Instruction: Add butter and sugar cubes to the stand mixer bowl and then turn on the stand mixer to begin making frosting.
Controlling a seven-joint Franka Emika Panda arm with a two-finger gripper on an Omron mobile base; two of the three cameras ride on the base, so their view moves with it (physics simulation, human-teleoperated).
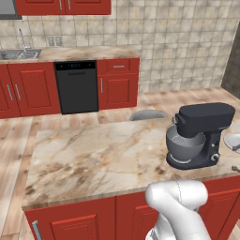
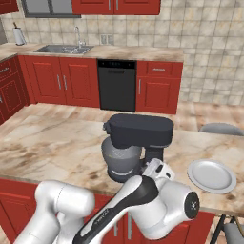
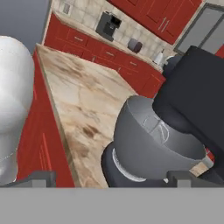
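Observation:
The dark charcoal stand mixer (image 1: 202, 133) stands at the right end of the island counter, head down over the stand mixer bowl (image 1: 184, 146). From the right base view the mixer (image 2: 139, 133) and its grey bowl (image 2: 119, 158) are at centre, with my white wrist (image 2: 158, 168) close by the mixer's base on the near side. My gripper (image 3: 111, 179) is open and holds nothing. It looks at the bowl (image 3: 148, 146) from close beside it, with the wire whisk (image 3: 157, 129) inside. Butter and sugar cubes are out of view.
A flat white plate (image 2: 211, 175) lies on the counter right of the mixer. My gripper's fingertip is cut off by the frame's right edge. A grey stool (image 1: 147, 115) stands beyond the island. Red cabinets and a black dishwasher (image 1: 76, 86) line the far wall.

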